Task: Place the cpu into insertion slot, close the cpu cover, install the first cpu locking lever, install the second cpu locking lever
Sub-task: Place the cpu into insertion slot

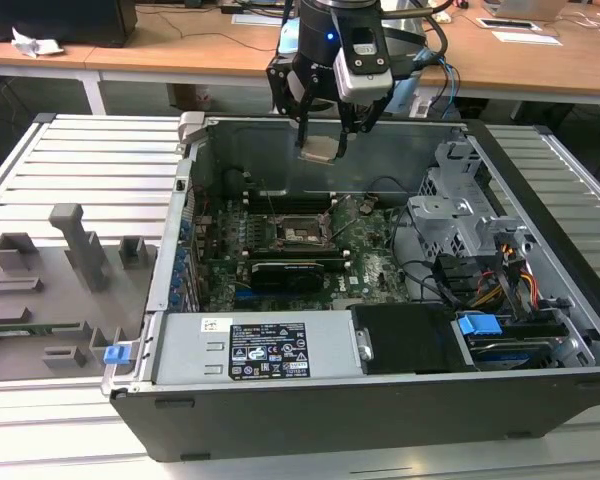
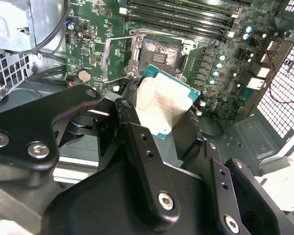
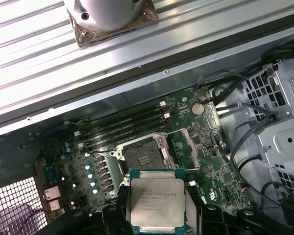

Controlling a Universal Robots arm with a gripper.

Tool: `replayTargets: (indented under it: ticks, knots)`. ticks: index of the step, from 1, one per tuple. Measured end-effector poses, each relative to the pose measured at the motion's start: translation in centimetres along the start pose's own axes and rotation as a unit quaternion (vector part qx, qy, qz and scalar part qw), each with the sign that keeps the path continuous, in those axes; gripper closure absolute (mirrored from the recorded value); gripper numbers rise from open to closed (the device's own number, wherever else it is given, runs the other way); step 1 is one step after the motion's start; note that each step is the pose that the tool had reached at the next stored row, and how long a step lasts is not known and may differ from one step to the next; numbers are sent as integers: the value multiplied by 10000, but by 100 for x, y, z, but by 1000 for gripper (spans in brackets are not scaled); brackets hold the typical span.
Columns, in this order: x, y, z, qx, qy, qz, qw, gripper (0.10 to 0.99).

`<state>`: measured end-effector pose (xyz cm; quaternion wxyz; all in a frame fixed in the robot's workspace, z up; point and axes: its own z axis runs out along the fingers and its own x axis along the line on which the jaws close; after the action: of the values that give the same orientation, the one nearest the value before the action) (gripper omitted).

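**Black two-fingered robot gripper (image 1: 321, 143) clamps a small square silver-faced cpu (image 1: 317, 152) above an open grey computer case (image 1: 380, 410).**
The chip hangs clear of the green motherboard's (image 1: 370, 270) square silver-rimmed insertion slot (image 3: 143, 159), whose thin metal-frame cpu cover (image 2: 108, 58) is raised.

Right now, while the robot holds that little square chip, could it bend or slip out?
Probably stiff: the cpu looks flat though the gripper pinches only its edges. Likely light, being thin and small. Its smooth metal face may be slippery, so it might slip if nudged.
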<state>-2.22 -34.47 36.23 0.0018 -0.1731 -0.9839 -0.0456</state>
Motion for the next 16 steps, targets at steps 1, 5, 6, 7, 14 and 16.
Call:
replayTargets:
  ticks: [1,5,6,7,14,16]
  knots:
    - [0,0,0,0,-1,15,10000,553]
    - [0,0,0,-2,-8,92,10000,553]
    - [0,0,0,-3,-11,120,9999,553]
    - [0,0,0,-3,-12,137,9999,553]
    - [0,0,0,-5,-23,253,9997,553]
    - [0,0,0,-6,-26,297,9996,553]
